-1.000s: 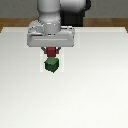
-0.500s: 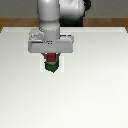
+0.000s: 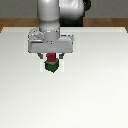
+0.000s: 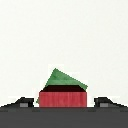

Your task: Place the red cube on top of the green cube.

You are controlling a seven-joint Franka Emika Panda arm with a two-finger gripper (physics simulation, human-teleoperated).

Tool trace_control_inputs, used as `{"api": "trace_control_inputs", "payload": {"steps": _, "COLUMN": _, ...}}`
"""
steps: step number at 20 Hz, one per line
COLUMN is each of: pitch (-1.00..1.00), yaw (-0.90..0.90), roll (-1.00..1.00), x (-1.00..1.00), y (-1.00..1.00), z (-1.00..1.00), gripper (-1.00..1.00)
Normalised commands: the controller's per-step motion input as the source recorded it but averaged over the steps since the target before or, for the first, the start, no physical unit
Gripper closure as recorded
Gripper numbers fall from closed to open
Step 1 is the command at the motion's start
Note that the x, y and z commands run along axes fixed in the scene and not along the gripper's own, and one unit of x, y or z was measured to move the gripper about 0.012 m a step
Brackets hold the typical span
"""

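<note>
The red cube [image 3: 51,58] sits on top of the green cube [image 3: 50,67] on the white table, a little left of the middle in the exterior view. My gripper [image 3: 51,56] hangs straight over them with its fingers on either side of the red cube. In the wrist view the red cube [image 4: 63,98] lies between the fingertips [image 4: 22,104] with a thin gap on each side. The green cube [image 4: 60,80] shows beneath it, turned at an angle. The gripper [image 4: 63,104] is open.
The white table [image 3: 95,95] stretches around the cubes, with a wooden floor strip beyond its far edge [image 3: 15,24]. The robot's base [image 3: 75,12] stands behind the cubes.
The gripper came down with the red cube onto the green cube. Its fingers now stand slightly apart from the red cube.
</note>
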Motion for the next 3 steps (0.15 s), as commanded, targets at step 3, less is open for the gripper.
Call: {"api": "trace_control_inputs", "payload": {"steps": 3, "pitch": 0.0, "yaw": 0.0, "roll": 0.0, "x": 0.0, "y": 0.0, "z": 0.0, "gripper": -1.0}}
